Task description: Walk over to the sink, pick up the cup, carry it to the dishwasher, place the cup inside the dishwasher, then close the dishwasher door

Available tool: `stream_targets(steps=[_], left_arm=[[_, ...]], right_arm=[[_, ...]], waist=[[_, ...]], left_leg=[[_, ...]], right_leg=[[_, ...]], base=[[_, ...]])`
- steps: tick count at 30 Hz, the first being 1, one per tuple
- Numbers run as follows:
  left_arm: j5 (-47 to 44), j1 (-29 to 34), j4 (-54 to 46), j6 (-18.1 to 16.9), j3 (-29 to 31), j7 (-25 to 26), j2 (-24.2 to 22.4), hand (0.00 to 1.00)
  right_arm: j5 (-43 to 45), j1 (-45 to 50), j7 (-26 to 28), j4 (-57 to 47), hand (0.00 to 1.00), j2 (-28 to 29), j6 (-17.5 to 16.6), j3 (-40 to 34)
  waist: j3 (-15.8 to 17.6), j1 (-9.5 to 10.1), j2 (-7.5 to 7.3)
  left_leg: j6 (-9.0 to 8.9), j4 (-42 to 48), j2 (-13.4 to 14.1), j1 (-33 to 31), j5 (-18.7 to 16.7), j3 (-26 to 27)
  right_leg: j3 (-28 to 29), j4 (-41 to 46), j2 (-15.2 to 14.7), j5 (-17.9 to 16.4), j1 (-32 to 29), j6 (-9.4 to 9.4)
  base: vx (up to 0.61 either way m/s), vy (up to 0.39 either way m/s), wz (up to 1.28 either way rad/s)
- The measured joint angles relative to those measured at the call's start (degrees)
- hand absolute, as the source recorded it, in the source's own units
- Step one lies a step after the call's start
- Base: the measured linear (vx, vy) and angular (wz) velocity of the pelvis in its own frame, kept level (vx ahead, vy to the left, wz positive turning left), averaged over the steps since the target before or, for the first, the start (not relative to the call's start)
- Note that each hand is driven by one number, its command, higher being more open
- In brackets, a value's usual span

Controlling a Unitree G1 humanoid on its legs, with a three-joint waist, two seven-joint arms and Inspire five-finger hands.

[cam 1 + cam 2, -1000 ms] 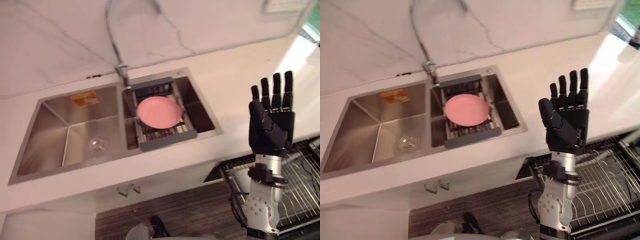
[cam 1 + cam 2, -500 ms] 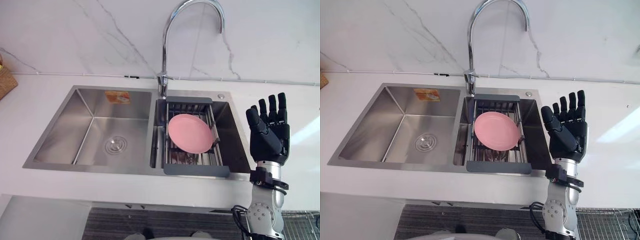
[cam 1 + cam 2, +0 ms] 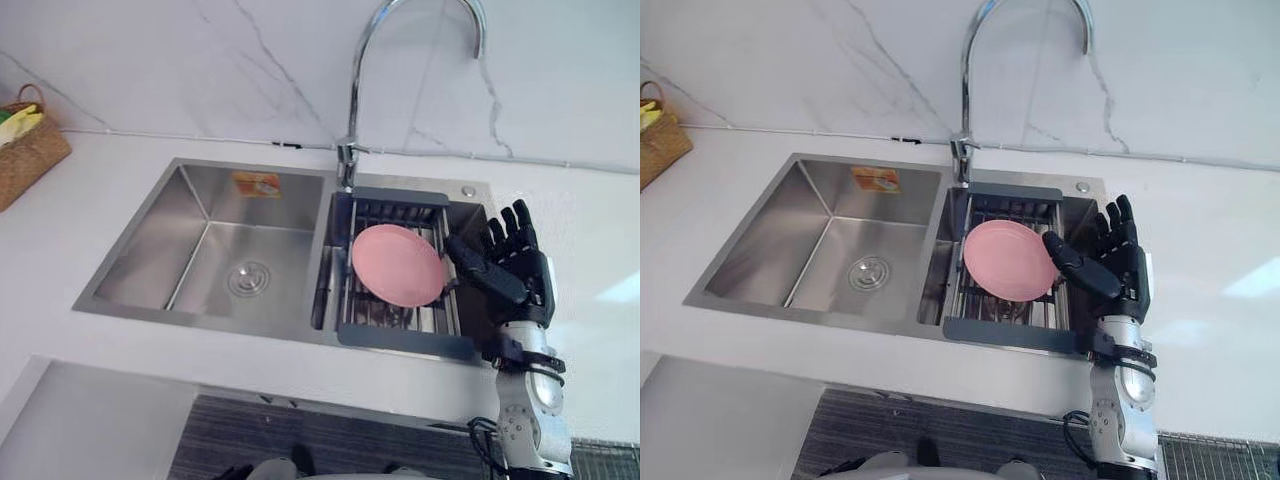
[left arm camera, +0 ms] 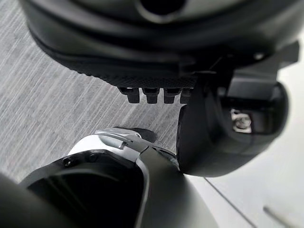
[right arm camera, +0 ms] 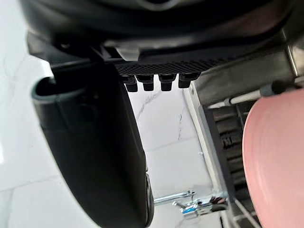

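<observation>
A round pink plate (image 3: 398,265) is held in the grey slatted rack (image 3: 405,340) across the stainless steel sink's (image 3: 190,215) right basin. The right hand (image 3: 520,280) beside it and the left hand (image 4: 156,47) are held open and empty.

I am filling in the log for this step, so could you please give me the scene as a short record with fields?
Sink: steel, two basins, set in a white counter
Faucet: tall, curved, behind the divider
Rack: grey drain rack in the right basin
Plate: pink, lying on the rack
Right hand: open, fingers straight, close beside the plate's right edge; contact unclear
Left hand: open, over the floor
Basket: wicker, far left on the counter
</observation>
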Motion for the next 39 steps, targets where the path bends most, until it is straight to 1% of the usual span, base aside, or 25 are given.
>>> stream_targets(steps=[2,4,6,9,12,15,17,19,23,28,34,39], left_arm=[[1.8,-1.0,-0.1,-0.2,-0.4,-0.9,0.1,1.00],[3.5,-1.9,-0.2,-0.2,-1.8,-2.1,0.7,1.00],[5.1,-2.9,-0.1,-0.2,-2.9,-3.3,1.1,1.00],[6.8,-3.5,0.0,0.1,-5.0,-3.8,1.8,1.00],[6.9,-3.7,0.9,0.4,-5.3,-3.7,1.9,1.00],[6.9,-4.2,1.9,0.7,-6.2,-3.5,2.2,1.00],[7.5,-4.4,1.9,1.0,-6.8,-3.5,2.3,1.00],[8.1,-4.6,1.9,1.0,-7.2,-3.5,2.4,1.00],[8.1,-4.6,2.3,1.0,-7.3,-3.5,2.5,1.00],[9.6,-4.6,2.3,1.3,-7.3,-3.5,2.9,1.00],[9.7,-4.5,1.8,1.3,-7.2,-3.7,2.9,1.00],[9.7,-4.3,1.0,1.5,-7.2,-3.8,2.9,1.00]], right_arm=[[-2.2,0.0,1.0,-0.2,1.00,-1.8,1.2,-0.4],[-3.7,0.0,3.3,-0.8,1.00,-3.8,2.7,-0.4],[-4.8,0.0,8.3,-2.6,1.00,-5.9,4.3,-0.2],[-7.1,0.0,13.0,-4.3,1.00,-8.0,4.6,0.0],[-8.5,0.0,16.7,-4.8,1.00,-9.7,5.2,0.8],[-10.5,0.0,19.3,-4.8,1.00,-10.5,6.4,3.3],[-12.4,0.0,20.0,-4.8,1.00,-10.7,6.9,5.7],[-14.0,0.0,19.9,-4.8,1.00,-10.9,7.5,8.3],[-18.3,-0.7,18.5,-4.8,1.00,-11.2,7.9,11.0],[-23.3,-5.2,15.7,-2.4,1.00,-11.8,9.8,13.9],[-28.6,-9.4,12.8,0.1,1.00,-11.8,12.3,18.3],[-31.0,-10.6,11.7,1.7,1.00,-11.8,13.2,19.0]], waist=[[0.0,-0.24,0.00],[0.0,-0.51,0.00],[0.0,-0.58,-0.01],[-0.1,-1.45,0.03],[-0.8,-1.64,0.03],[-1.5,-1.66,-0.06],[-1.6,-1.56,-0.15],[-1.7,-1.38,-0.19],[-1.7,-1.24,-0.34],[-1.8,-1.26,-0.49],[-1.8,-1.07,-0.52],[-1.7,-0.48,-0.56]], left_leg=[[-0.18,0.0,0.2,0.3,-0.1,0.5],[-0.48,0.0,0.5,0.6,-0.3,1.1],[-0.71,-0.1,0.9,1.1,-0.4,2.3],[-0.72,-0.5,1.0,1.8,-0.4,3.1],[-0.76,-0.9,1.0,2.3,-0.4,3.8],[-0.77,-1.4,0.9,2.6,-0.1,3.8],[-0.75,-2.0,0.8,2.9,0.3,3.8],[-0.73,-3.2,0.7,3.3,1.2,3.6],[-0.68,-5.1,0.4,4.0,2.4,3.3],[-0.97,-8.8,-0.2,5.3,5.0,2.2],[-1.03,-9.2,-0.2,5.3,5.7,1.3],[-1.11,-9.2,-0.3,5.4,5.9,0.5]], right_leg=[[0.5,-0.1,0.1,0.1,0.0,-0.06],[1.0,-0.3,0.4,0.4,0.1,-0.24],[2.2,-1.1,0.9,1.1,0.1,-0.49],[3.0,-1.6,1.1,1.6,0.3,-0.57],[3.5,-2.0,1.2,2.1,0.5,-0.56],[3.4,-2.5,1.2,2.4,0.9,-0.59],[3.4,-2.7,1.3,2.7,1.1,-0.70],[3.2,-2.8,1.4,2.8,1.0,-0.78],[3.0,-2.8,1.6,2.8,1.1,-0.86],[1.8,-2.4,1.7,2.8,1.2,-0.80],[0.9,-2.0,1.7,2.7,1.4,-0.69],[0.0,-2.0,1.6,2.7,1.9,-0.67]], base=[[0.01,-0.025,-0.18],[-0.02,-0.022,-0.18],[-0.04,-0.013,-0.29],[-0.05,-0.004,-0.17],[-0.05,0.011,-0.13],[-0.05,0.005,-0.01],[-0.07,-0.005,0.02],[-0.06,-0.008,0.04],[-0.05,-0.007,0.04],[-0.06,-0.004,0.11],[-0.05,-0.007,0.07],[-0.03,0.002,0.10]])
